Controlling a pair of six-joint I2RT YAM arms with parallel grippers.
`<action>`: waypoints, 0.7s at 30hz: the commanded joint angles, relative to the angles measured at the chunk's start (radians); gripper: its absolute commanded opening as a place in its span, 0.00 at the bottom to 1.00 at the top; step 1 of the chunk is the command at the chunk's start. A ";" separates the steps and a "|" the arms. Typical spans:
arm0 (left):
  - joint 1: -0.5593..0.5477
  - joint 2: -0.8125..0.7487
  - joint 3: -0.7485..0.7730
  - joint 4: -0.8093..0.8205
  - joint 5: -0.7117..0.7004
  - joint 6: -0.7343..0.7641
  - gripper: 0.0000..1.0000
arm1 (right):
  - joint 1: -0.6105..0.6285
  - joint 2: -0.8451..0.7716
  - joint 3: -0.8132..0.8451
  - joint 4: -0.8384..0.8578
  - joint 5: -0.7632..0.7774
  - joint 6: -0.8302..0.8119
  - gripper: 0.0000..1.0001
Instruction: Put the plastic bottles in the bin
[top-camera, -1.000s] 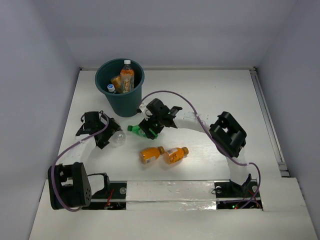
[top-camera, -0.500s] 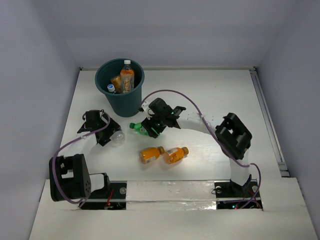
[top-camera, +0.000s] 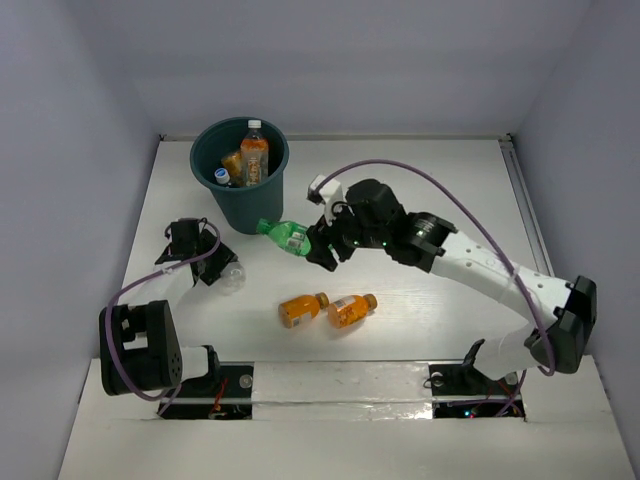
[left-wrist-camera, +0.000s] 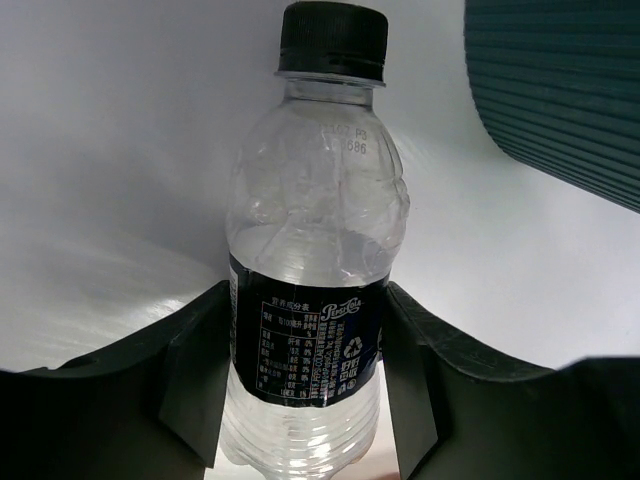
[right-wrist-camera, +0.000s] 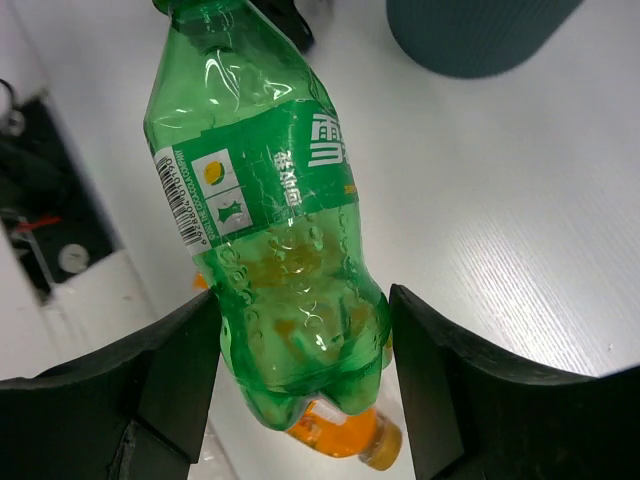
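1. Aloft, the right gripper (top-camera: 322, 243) clamps the glossy, dimpled green bottle (top-camera: 284, 233) just beside the ribbed teal bin (top-camera: 245, 208).
2. The left gripper (left-wrist-camera: 305, 375) pinches the clear, black-capped bottle (left-wrist-camera: 312, 240) lying near-left of the bin.

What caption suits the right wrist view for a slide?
Right gripper clamped on the green bottle, an orange bottle on the table beneath, the teal bin at the top edge.

Bright, even overhead light; soft shadows; table (left-wrist-camera: 90, 250) glare-washed; focus sharp.
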 joint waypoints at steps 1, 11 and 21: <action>0.004 -0.003 0.006 0.008 0.010 0.013 0.33 | 0.009 -0.045 0.148 0.079 -0.053 0.064 0.59; 0.004 -0.285 0.004 -0.131 0.054 0.038 0.30 | -0.013 0.488 0.857 0.065 0.149 0.193 0.58; -0.030 -0.390 0.227 -0.372 0.041 0.089 0.27 | -0.047 0.793 1.199 0.117 0.220 0.330 0.68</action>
